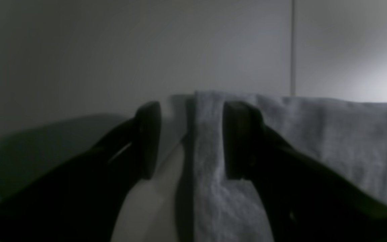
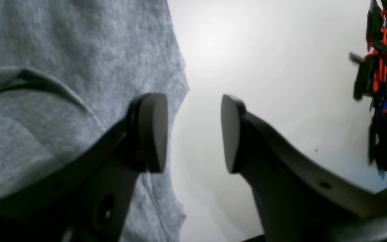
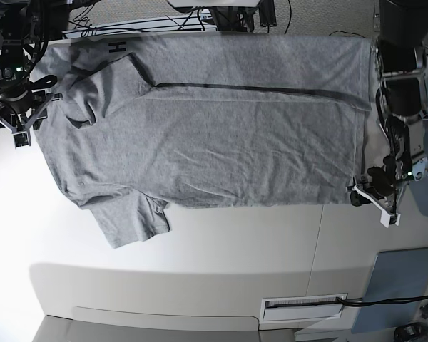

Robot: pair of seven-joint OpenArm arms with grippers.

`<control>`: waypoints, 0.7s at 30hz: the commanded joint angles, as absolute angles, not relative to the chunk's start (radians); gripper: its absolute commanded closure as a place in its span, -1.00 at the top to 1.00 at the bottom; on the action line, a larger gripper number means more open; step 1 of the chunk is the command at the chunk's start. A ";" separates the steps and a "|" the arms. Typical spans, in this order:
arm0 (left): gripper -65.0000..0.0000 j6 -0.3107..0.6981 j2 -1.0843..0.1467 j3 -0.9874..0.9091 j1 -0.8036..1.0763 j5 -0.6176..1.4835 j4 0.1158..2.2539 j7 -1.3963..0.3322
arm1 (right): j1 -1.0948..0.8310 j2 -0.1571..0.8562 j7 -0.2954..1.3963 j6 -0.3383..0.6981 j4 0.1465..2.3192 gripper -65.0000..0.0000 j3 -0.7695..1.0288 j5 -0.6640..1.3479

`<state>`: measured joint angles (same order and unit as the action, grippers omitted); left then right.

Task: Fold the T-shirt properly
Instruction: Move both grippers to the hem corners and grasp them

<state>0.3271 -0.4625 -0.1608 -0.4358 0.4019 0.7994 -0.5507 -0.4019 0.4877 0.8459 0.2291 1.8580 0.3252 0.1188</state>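
- The right gripper (image 3: 30, 120), at the left of the base view, has its jaws apart and holds nothing; one finger lies over the shirt (image 3: 214, 121) at its shoulder edge, the other over bare table (image 3: 200, 249).
- The shirt lies spread across the table, one long fold already laid along its far side, lettering peeking out at the far corner.
- The loose sleeve (image 3: 132, 221) sticks out toward the near side; a careless lift could drag it and skew the fold.
- The left gripper (image 3: 374, 194), at the right, is open astride the hem corner; closing too shallow could catch only one layer.
- Near the shirt the table is bare, so there seems room to fold; cables (image 3: 200, 18) crowd the far edge.
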 commanded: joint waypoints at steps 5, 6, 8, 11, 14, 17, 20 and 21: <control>-0.06 0.341 -0.451 -0.165 -0.508 0.323 0.730 -0.531 | -0.397 0.507 0.842 0.220 1.872 -0.20 0.335 0.116; -0.06 0.341 -0.450 -0.165 -0.510 0.316 0.729 -0.536 | -0.396 0.507 0.845 0.220 1.872 -0.20 0.335 0.116; -0.06 0.355 -0.449 -0.165 -0.510 0.313 0.729 -0.548 | -0.397 0.508 0.846 0.221 1.872 -0.20 0.335 0.116; -0.06 0.450 -0.447 -0.165 -0.510 0.314 0.729 -0.597 | -0.396 0.507 0.844 0.221 1.872 -0.20 0.335 0.116; -0.07 0.481 -0.443 -0.165 -0.510 0.314 0.729 -0.629 | -0.396 0.508 0.836 0.220 1.872 -0.20 0.335 0.116; -0.24 0.491 -0.444 -0.165 -0.511 0.313 0.729 -0.635 | -0.396 0.508 0.818 0.220 1.872 -0.20 0.335 0.116; -0.40 0.574 -0.443 -0.165 -0.513 0.315 0.729 -0.659 | -0.396 0.508 0.801 0.220 1.872 -0.20 0.335 0.116; -0.41 0.593 -0.443 -0.165 -0.513 0.314 0.729 -0.662 | -0.396 0.508 0.800 0.220 1.872 -0.20 0.335 0.116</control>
<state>0.5892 -0.4347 -0.1646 -0.4934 0.3153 0.7208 -0.6407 -0.4019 0.4850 0.8219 0.2298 1.8568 0.3252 0.1261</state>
